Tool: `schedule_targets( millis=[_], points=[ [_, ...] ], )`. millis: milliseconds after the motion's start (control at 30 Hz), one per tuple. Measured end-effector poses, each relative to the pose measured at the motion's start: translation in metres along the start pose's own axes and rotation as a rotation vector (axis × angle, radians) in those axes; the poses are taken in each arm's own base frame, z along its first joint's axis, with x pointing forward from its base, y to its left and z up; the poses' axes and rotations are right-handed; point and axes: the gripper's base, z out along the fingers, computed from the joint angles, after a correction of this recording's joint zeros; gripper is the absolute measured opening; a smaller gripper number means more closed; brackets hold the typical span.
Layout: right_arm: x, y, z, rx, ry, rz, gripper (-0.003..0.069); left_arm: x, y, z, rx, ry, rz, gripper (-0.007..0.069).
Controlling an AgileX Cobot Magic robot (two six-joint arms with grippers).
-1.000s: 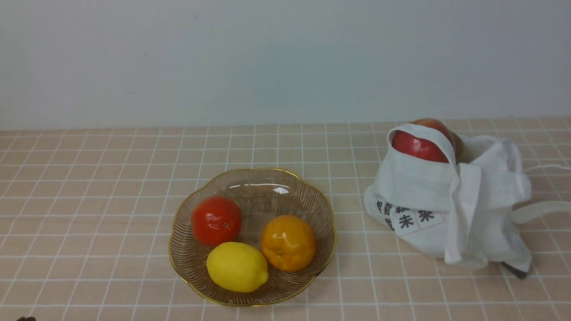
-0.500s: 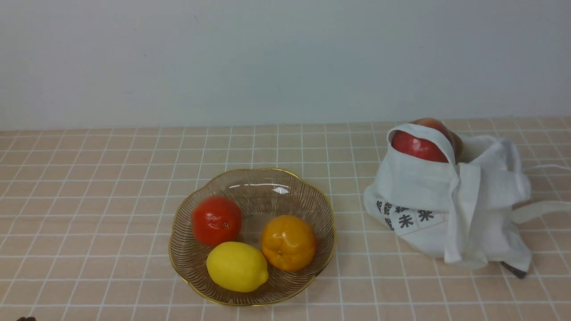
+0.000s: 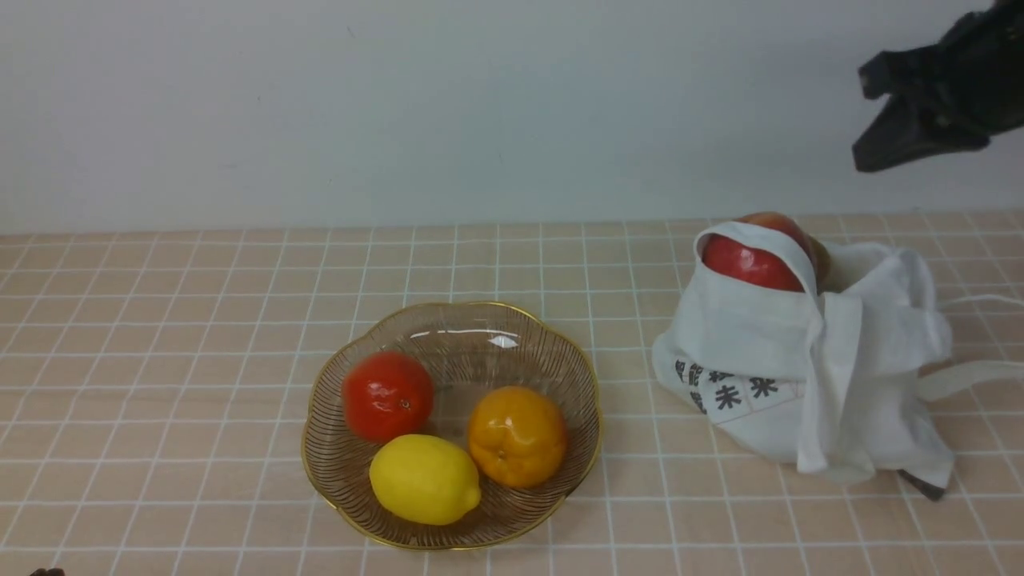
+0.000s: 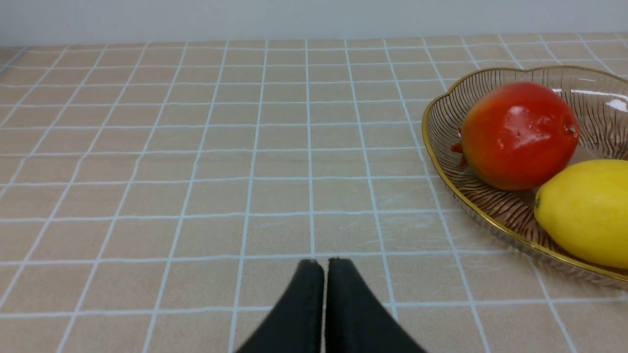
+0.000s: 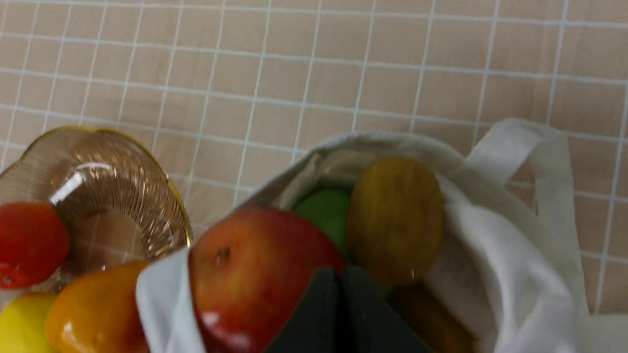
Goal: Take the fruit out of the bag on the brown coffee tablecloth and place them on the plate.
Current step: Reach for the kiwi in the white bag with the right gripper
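Observation:
The white bag point(image 3: 800, 376) stands on the brown coffee tablecloth point(image 3: 160, 320) at the right, its mouth open upward. A red apple point(image 3: 752, 256) shows at its rim. In the right wrist view the apple point(image 5: 260, 274) lies beside a brownish-yellow ball point(image 5: 395, 218) and a green fruit point(image 5: 326, 213). On the plate point(image 3: 592, 392) lie a red pomegranate point(image 3: 388, 396), an orange mandarin point(image 3: 518, 436) and a lemon point(image 3: 425, 478). My right gripper point(image 3: 858, 164) hangs shut and empty high above the bag. My left gripper point(image 4: 324, 262) is shut, low over bare cloth left of the plate.
A pale wall runs along the back of the table. The bag's long straps point(image 3: 968, 376) trail off to the right over the cloth. A further brownish fruit point(image 5: 431, 318) lies deeper in the bag, partly hidden by my right fingers.
My right gripper has come into the front view at the upper right, above the bag. The fruit, plate and bag have not moved.

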Motion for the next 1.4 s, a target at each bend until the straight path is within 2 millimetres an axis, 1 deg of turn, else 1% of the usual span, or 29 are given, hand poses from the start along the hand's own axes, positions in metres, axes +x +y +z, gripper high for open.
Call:
schedule_targets(
  millis=[67, 133, 167, 200, 267, 333, 400, 467, 533, 567, 633, 667, 700, 767, 900, 1000, 1100, 1167, 1300, 1333, 1367, 1400],
  points=[
    [-0.006, -0.002, 0.006, 0.000, -0.001, 0.017, -0.0011, 0.000, 0.000, 0.000, 0.000, 0.000, 0.000, -0.0008],
    [-0.010, -0.009, 0.020, 0.014, 0.019, 0.044, -0.0001, 0.000, 0.000, 0.000, 0.000, 0.000, 0.000, -0.0008],
    [-0.010, -0.009, 0.021, 0.016, 0.020, 0.043, 0.0000, 0.000, 0.000, 0.000, 0.000, 0.000, 0.000, -0.0008],
    [-0.010, -0.014, 0.030, 0.037, 0.041, 0.044, 0.0018, 0.000, 0.000, 0.000, 0.000, 0.000, 0.000, -0.0008],
    [-0.009, -0.020, 0.039, 0.058, 0.065, 0.043, 0.0046, 0.000, 0.000, 0.000, 0.000, 0.000, 0.000, -0.0008],
    [-0.009, -0.022, 0.043, 0.061, 0.074, 0.044, 0.0062, 0.000, 0.000, 0.000, 0.000, 0.000, 0.000, -0.0008],
    [-0.008, -0.026, 0.056, 0.057, 0.103, 0.055, 0.0126, 0.000, 0.000, 0.000, 0.000, 0.000, 0.000, -0.0008],
    [-0.007, -0.028, 0.063, 0.048, 0.115, 0.065, 0.0173, 0.000, 0.000, 0.000, 0.000, 0.000, 0.000, -0.0008],
    [-0.006, -0.029, 0.071, 0.028, 0.128, 0.081, 0.0274, 0.000, 0.000, 0.000, 0.000, 0.000, 0.000, -0.0008],
    [-0.006, -0.030, 0.073, 0.026, 0.132, 0.083, 0.0293, 0.000, 0.000, 0.000, 0.000, 0.000, 0.000, -0.0008],
    [-0.005, -0.031, 0.080, 0.012, 0.144, 0.094, 0.0412, 0.000, 0.000, 0.000, 0.000, 0.000, 0.000, -0.0008],
    [-0.004, -0.032, 0.084, 0.008, 0.151, 0.099, 0.0488, 0.000, 0.000, 0.000, 0.000, 0.000, 0.000, -0.0008],
    [-0.004, -0.032, 0.085, 0.007, 0.152, 0.100, 0.0497, 0.000, 0.000, 0.000, 0.000, 0.000, 0.000, -0.0008],
    [-0.003, -0.034, 0.091, 0.006, 0.164, 0.105, 0.0574, 0.000, 0.000, 0.000, 0.000, 0.000, 0.000, -0.0008],
    [-0.002, -0.035, 0.098, 0.013, 0.179, 0.098, 0.0645, 0.000, 0.000, 0.000, 0.000, 0.000, 0.000, -0.0008],
    [-0.001, -0.026, 0.103, 0.011, 0.188, 0.074, 0.0652, 0.000, 0.000, 0.000, 0.000, 0.000, 0.000, -0.0008],
    [-0.001, -0.019, 0.106, 0.018, 0.196, 0.047, 0.0636, 0.000, 0.000, 0.000, 0.000, 0.000, 0.000, -0.0008],
    [0.000, -0.016, 0.107, 0.035, 0.204, 0.032, 0.0605, 0.000, 0.000, 0.000, 0.000, 0.000, 0.000, -0.0008],
    [0.001, -0.013, 0.109, 0.081, 0.215, 0.033, 0.0520, 0.000, 0.000, 0.000, 0.000, 0.000, 0.000, -0.0008],
    [0.002, -0.013, 0.109, 0.089, 0.216, 0.038, 0.0491, 0.000, 0.000, 0.000, 0.000, 0.000, 0.000, -0.0008],
    [0.002, -0.013, 0.109, 0.093, 0.216, 0.044, 0.0442, 0.000, 0.000, 0.000, 0.000, 0.000, 0.000, -0.0008],
    [0.002, -0.012, 0.109, 0.095, 0.217, 0.046, 0.0425, 0.000, 0.000, 0.000, 0.000, 0.000, 0.000, -0.0008]
  ],
)
